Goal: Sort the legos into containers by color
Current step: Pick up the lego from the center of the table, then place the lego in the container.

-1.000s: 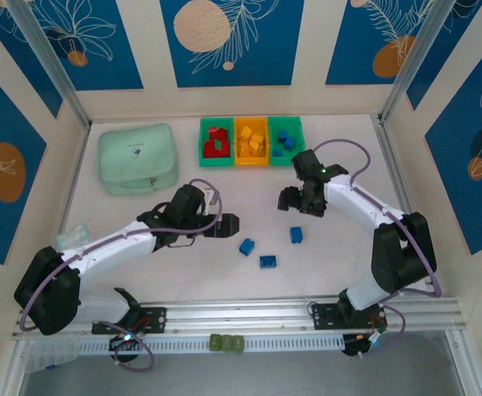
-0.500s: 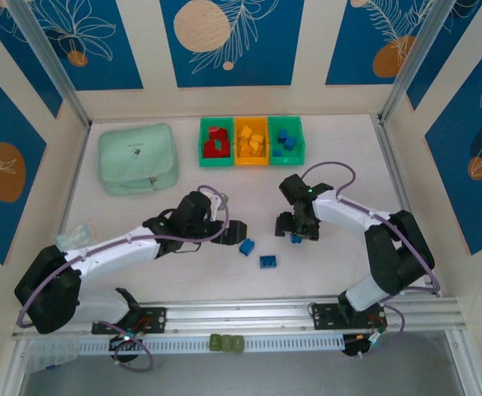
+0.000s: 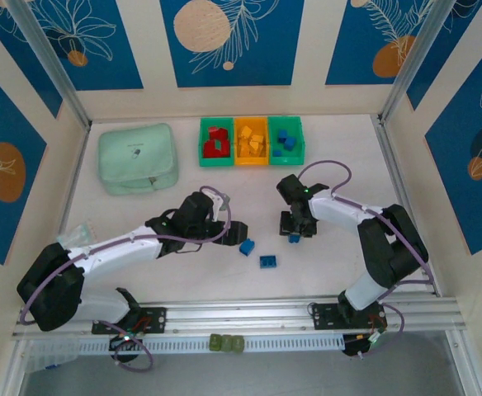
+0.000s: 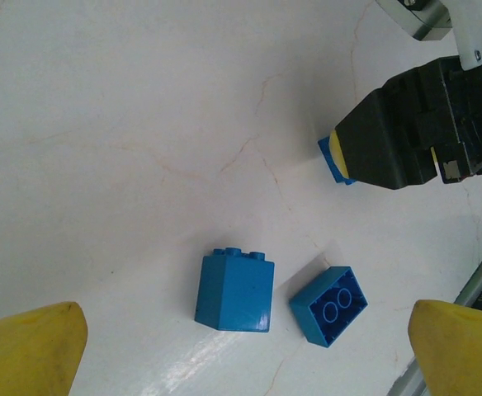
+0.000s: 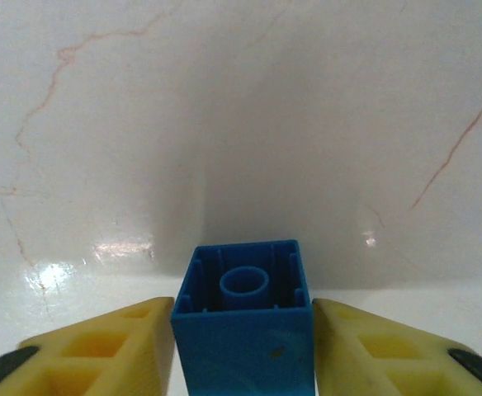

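My right gripper (image 3: 295,226) (image 5: 243,312) is down on the table with its yellow fingers (image 5: 101,346) pressed against both sides of a blue brick (image 5: 243,346) (image 3: 294,238), hollow side facing the camera. My left gripper (image 3: 227,228) (image 4: 241,355) stands open above two more blue bricks, one tall (image 4: 234,290) (image 3: 247,247) and one lying underside up (image 4: 328,305) (image 3: 267,261). The right gripper's black body (image 4: 414,124) shows in the left wrist view. At the back stand the joined bins: green with red bricks (image 3: 202,142), orange with yellow ones (image 3: 251,163), green with blue ones (image 3: 301,142).
A pale mint lidded box (image 3: 138,158) lies at the back left. A clear plastic bag (image 3: 76,233) sits by the left arm. Metal posts and walls close in the table's sides.
The right gripper came down from near the bins onto the loose blue brick and closed round it. The left gripper slid right toward the other two blue bricks.
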Robot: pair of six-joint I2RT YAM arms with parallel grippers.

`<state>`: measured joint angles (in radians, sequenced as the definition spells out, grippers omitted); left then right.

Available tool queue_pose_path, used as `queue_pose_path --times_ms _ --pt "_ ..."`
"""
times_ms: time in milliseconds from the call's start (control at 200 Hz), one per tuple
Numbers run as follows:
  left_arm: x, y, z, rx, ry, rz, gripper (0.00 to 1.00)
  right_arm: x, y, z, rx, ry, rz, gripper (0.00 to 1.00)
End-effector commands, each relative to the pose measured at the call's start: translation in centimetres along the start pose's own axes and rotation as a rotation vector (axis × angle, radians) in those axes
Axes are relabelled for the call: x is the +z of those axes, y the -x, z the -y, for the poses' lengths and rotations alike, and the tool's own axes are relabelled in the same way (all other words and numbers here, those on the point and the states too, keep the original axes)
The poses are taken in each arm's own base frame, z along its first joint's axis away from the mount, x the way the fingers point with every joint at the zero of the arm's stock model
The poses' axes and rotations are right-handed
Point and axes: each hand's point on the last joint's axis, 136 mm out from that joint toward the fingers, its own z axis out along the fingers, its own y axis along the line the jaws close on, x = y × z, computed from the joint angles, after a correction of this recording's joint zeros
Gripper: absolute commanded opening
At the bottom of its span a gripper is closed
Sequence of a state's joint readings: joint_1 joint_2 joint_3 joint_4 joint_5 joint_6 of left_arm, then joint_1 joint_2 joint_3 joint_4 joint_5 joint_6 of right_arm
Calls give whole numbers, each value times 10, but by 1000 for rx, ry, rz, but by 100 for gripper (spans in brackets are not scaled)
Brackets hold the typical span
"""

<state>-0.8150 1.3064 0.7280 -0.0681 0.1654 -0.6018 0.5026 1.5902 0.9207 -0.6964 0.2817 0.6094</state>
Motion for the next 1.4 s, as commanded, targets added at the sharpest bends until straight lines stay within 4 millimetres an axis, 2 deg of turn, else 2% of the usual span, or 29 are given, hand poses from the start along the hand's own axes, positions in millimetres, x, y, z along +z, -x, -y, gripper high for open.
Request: queue_pose_path --times_ms 0,150,285,465,660,815,950,1025,1065,1155,1225,1310,1390 --pt "-2 10 6 47 9 21 99 -4 3 2 -5 -2 15 42" --pt "-6 17 5 69 42 31 99 -23 17 -8 -22 70 76 38" --pt "-9 27 9 94 47 48 99 -43 42 -11 -5 116 139 38" --pt "-13 45 15 133 61 76 99 -72 97 -10 36 142 267 38" --pt "-12 65 18 167 94 96 99 -99 171 -9 88 158 418 38" --pt "-6 80 17 157 112 116 99 -93 229 -1 117 132 464 38" --pt "-1 93 12 130 127 128 99 -88 274 -11 100 159 477 39" --pt "1 99 8 111 134 133 99 -77 296 -13 100 153 471 39" --pt "1 102 6 100 138 136 99 -72 307 -12 102 149 465 43" --pt "2 107 1 79 143 140 99 -65 325 -14 100 140 443 52" --pt "1 109 -2 71 149 141 99 -70 333 -15 94 129 449 57" --pt "-2 110 -4 68 156 146 99 -83 332 -22 79 139 469 58" --pt "-4 109 -5 62 156 149 99 -95 322 -34 43 163 490 59"
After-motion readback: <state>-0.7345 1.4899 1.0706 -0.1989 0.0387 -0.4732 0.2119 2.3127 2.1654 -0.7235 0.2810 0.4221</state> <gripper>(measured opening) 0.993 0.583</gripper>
